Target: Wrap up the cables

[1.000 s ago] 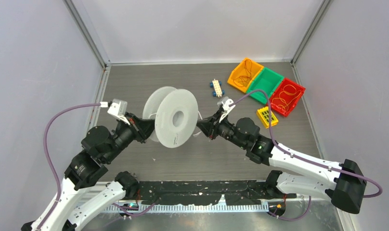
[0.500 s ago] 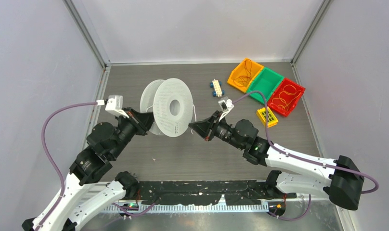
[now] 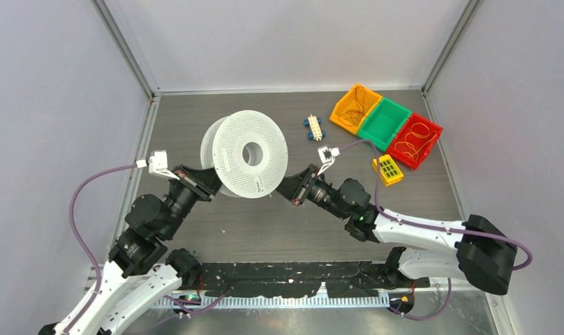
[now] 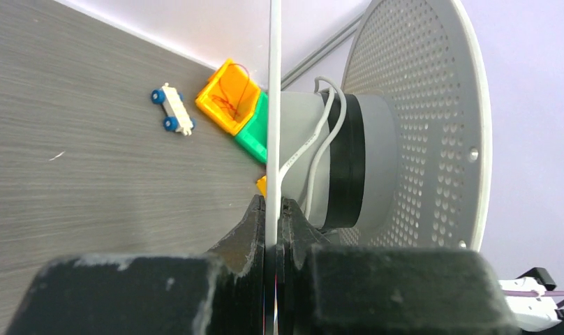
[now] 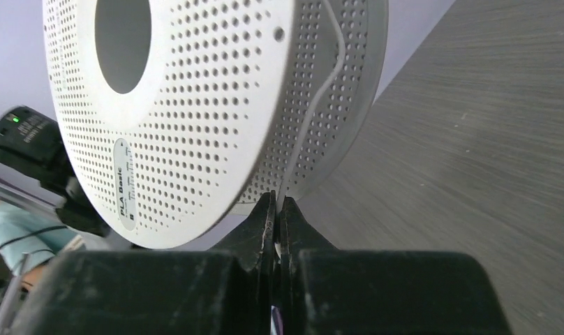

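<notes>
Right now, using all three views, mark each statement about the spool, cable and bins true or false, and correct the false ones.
1. The left gripper is clamped on the rim of the spool. True.
2. The right gripper is open and holds nothing. False: it is shut on the white cable, which runs up to the spool.
3. The green bin sits between the orange bin and the red bin. True.
4. The spool's hub has no cable on it. False: the white cable loops around it.
</notes>
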